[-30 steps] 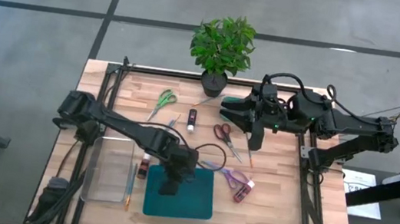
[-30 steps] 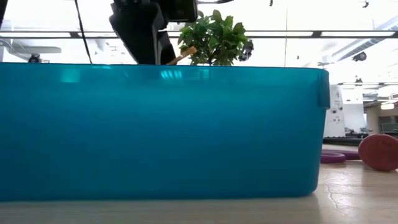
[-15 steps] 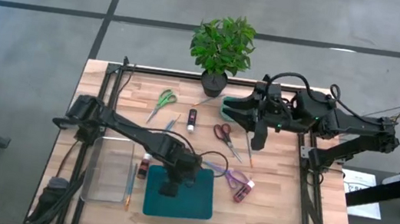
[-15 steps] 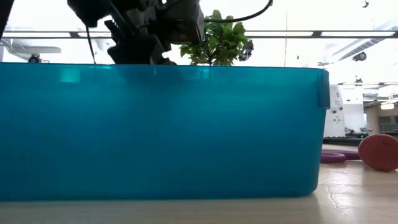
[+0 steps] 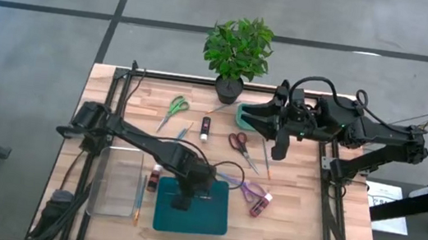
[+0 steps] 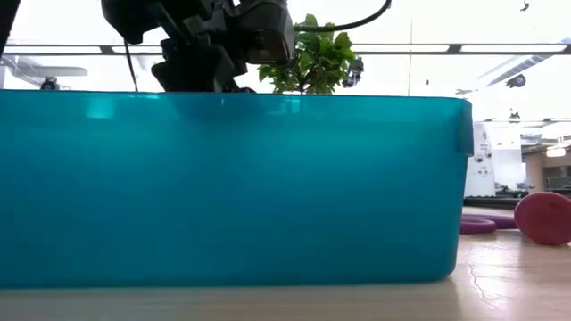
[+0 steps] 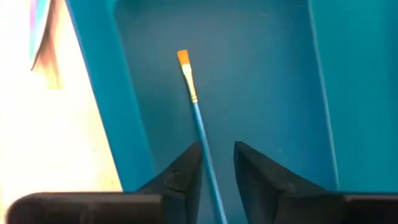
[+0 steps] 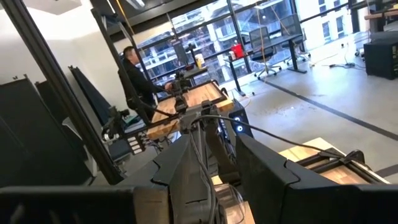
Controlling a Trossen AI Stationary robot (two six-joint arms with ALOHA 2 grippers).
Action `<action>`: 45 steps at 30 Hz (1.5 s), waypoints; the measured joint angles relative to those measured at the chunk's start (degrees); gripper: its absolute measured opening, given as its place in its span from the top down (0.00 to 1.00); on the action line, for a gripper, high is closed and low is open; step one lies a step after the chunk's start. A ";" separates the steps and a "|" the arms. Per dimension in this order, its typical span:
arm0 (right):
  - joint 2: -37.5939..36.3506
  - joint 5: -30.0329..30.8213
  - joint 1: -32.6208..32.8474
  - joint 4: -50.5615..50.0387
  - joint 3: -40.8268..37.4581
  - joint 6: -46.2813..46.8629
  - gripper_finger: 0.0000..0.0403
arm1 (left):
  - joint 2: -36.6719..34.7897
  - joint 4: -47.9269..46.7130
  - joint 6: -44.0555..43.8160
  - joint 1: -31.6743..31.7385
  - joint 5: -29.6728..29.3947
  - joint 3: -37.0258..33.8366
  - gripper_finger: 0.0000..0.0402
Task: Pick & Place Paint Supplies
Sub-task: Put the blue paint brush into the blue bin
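Inside the teal bin (image 7: 273, 74), the left claw (image 7: 217, 165) stands parted around a blue-handled brush (image 7: 198, 121).

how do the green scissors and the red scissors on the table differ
The green scissors lie on the table's left half near the far edge, handles green. The red scissors lie right of the middle, below the right gripper, handles dark red. The green pair's blades point toward the near-left, the red pair's toward the near-right. Both lie flat on bare wood.
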 joint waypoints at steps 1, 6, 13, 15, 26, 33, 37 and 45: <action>0.01 0.00 0.00 -0.02 0.00 -0.01 0.68 | -0.09 0.00 -0.01 0.00 0.00 0.00 0.72; 0.00 0.07 0.00 -0.28 0.00 -0.03 0.68 | -1.13 -0.03 -0.19 0.00 -0.01 0.04 0.70; 0.01 0.11 0.00 -0.30 0.00 -0.05 0.68 | -5.08 -2.49 -4.28 0.00 1.17 0.04 0.69; 0.02 0.11 0.00 -0.29 0.00 -0.05 0.68 | -6.40 -3.49 -6.64 0.00 1.54 0.04 0.69; 0.02 0.02 0.00 -0.10 0.00 -0.29 0.68 | -11.28 -16.16 -18.27 0.11 1.79 0.04 0.69; 0.00 0.00 0.00 0.20 0.00 -0.29 0.68 | -11.84 -21.83 -26.15 0.84 1.46 0.04 0.69; 0.02 0.00 0.00 0.29 0.00 -0.28 0.68 | -12.29 -27.42 -27.90 1.78 -0.60 0.04 0.69; 0.02 0.00 0.02 0.58 0.00 -0.01 0.68 | -15.21 -36.44 -29.16 9.63 -7.96 -0.14 0.69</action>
